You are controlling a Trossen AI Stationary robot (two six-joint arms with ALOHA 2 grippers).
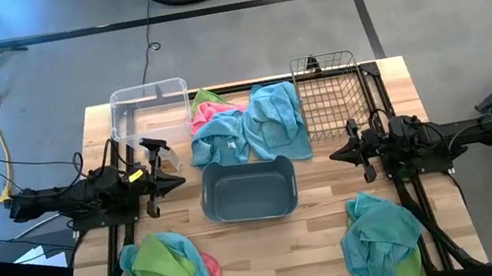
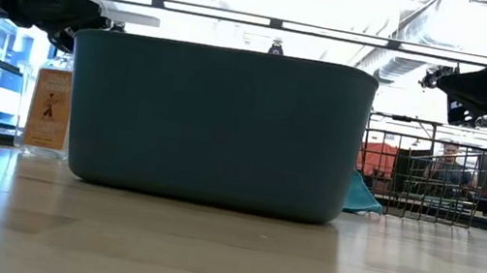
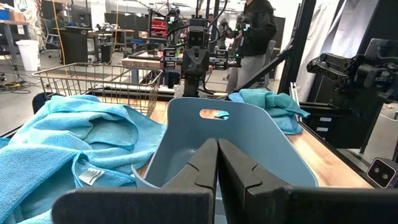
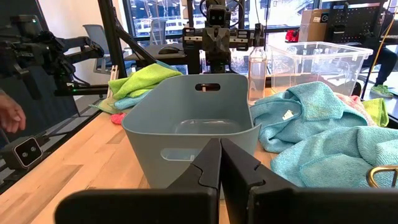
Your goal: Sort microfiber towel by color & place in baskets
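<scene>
A: Start nearest the front edge. What's lying there?

B: Two heaps of microfiber towels. The front-left heap (image 1: 163, 271) is mostly green over blue with a bit of pink showing; the front-right heap (image 1: 381, 237) is nearly all teal with some green underneath. Neither is in a basket.

A: And the arms?

B: Level with the middle of the table, one on each side, facing each other. The left gripper (image 1: 175, 180) hangs with its fingers pressed together and nothing between them; the right gripper (image 1: 338, 154) is the same, pinched closed and empty. Between them sits the grey-blue tub (image 1: 247, 191), with no towel inside as far as both wrist views show.

A: Farther back?

B: A third pile (image 1: 248, 122) just behind the tub — blue towels on top, pink and green peeking out at its far left. The clear bin (image 1: 151, 111) is at the back left, the wire basket (image 1: 329, 93) at the back right; the blue cloth lies against the basket's side. A clear bottle (image 4: 257, 73) stands by the bin.

A: How would you expect the towels to handle?

B: Light, soft and limp, I'd judge — no stiffness, so they'll drape and drag. Piled like this, the nap may cling and a neighbour could ride up too.

A: So where to take hold?

B: A raised fold or ridge on the top towel, pinched from above with the jaws first spread. The white tag (image 3: 91, 176) marks an edge on the blue one.
</scene>
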